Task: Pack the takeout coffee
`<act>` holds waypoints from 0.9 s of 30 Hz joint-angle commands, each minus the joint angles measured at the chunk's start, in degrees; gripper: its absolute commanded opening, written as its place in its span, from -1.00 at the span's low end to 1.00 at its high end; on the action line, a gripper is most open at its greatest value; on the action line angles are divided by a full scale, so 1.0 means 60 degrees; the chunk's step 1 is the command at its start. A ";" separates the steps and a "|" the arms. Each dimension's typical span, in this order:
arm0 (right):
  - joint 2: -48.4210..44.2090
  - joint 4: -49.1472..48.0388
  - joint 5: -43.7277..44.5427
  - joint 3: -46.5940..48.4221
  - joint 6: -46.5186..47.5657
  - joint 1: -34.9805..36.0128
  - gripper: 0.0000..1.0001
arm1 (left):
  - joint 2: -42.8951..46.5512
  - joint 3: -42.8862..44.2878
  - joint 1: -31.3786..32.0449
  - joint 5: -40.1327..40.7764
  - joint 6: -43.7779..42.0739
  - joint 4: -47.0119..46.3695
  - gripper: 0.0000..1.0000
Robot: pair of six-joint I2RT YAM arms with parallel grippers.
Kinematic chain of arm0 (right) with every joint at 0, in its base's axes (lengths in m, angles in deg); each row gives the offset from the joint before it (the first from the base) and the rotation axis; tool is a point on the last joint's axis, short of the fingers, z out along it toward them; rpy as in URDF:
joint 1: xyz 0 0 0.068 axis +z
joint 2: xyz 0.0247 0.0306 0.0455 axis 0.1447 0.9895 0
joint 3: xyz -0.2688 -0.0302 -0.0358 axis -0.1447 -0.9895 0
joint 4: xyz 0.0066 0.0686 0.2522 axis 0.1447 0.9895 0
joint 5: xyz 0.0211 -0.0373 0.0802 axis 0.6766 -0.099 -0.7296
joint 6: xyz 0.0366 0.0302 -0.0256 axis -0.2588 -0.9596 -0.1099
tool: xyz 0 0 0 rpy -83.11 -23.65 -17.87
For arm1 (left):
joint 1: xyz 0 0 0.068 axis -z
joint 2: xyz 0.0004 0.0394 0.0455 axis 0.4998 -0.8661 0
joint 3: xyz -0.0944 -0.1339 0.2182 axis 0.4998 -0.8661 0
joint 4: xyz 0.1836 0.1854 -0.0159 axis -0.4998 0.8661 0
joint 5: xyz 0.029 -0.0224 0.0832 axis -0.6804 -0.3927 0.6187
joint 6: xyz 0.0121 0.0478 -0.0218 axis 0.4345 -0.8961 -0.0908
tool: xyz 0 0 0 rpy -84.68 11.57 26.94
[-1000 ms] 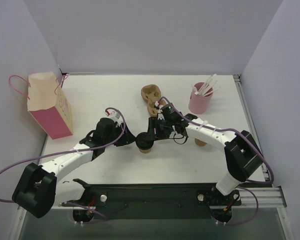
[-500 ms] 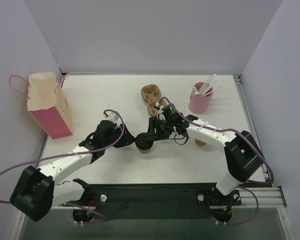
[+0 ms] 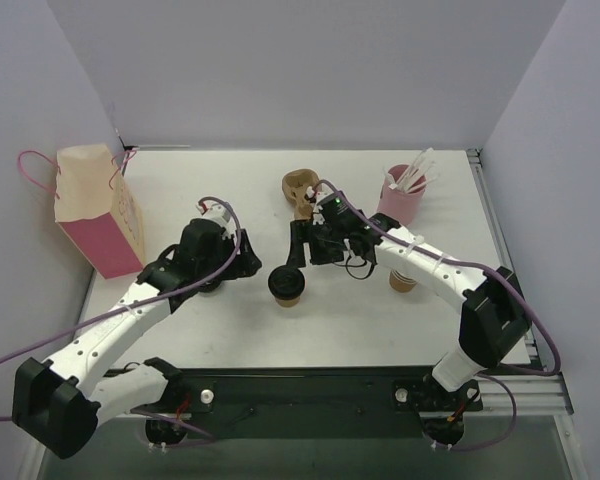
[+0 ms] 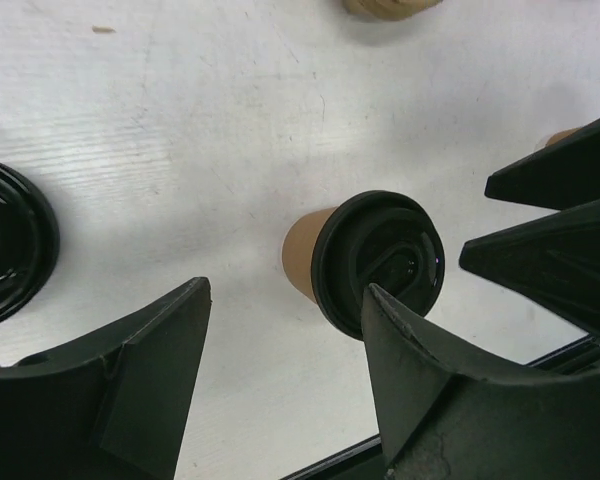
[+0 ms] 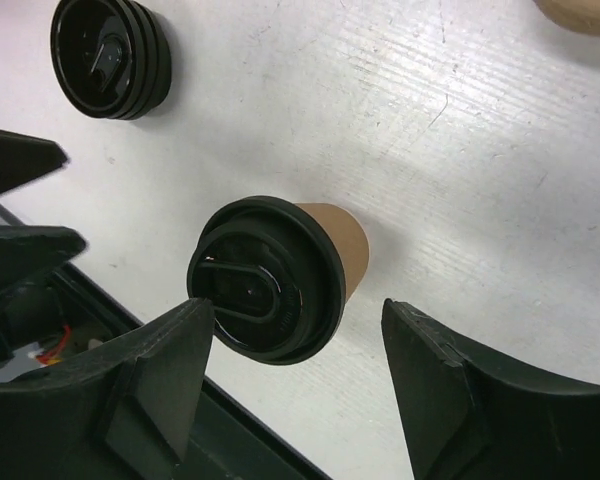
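Both arms have just let go. A moment ago the left gripper (image 3: 248, 264) and the right gripper (image 3: 300, 254) were crowded together over the small kraft-brown paper cup with a black plastic lid (image 3: 288, 285). Now each has risen a little way, jaws spread wide and holding nothing. The cup stands upright and alone on the white table (image 3: 360, 330), near the middle, between the two grippers and touching neither. I judge that the lidding of this cup is finished and that it is ready to be picked up, while the packing itself is not yet begun. The pink paper bag with a kraft top (image 3: 100, 215) stands well apart at the far left. A second kraft-brown paper cup (image 3: 402, 281), with no black lid that I can make out, sits to the right, partly under the right arm. The brown moulded-pulp tray (image 3: 302, 188) lies just beyond the right gripper. The wrist views look down at a slant and show the lid sitting evenly round the rim. They also show a stack of black lids (image 5: 110, 55) left of the cup, which the top view hides under the left arm. Only the top view shows the bag and how far the cup must travel.
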 commanded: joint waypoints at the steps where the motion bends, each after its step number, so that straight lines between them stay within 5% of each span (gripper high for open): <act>1: -0.0376 0.1111 0.1648 0.0706 0.0490 0.0815 0.41 | 0.0799 0.1208 -0.0074 0.1292 -0.1260 0.1516 0.45; 11: 0.0444 0.1976 0.3596 0.1849 0.0798 0.2076 0.53 | 0.3361 0.0537 -0.0103 0.2790 -0.2787 0.2763 0.69; 27: 0.1674 0.2547 0.4038 0.2772 0.0827 0.2648 0.61 | 0.3979 0.0463 -0.0118 0.2937 -0.2948 0.2514 0.71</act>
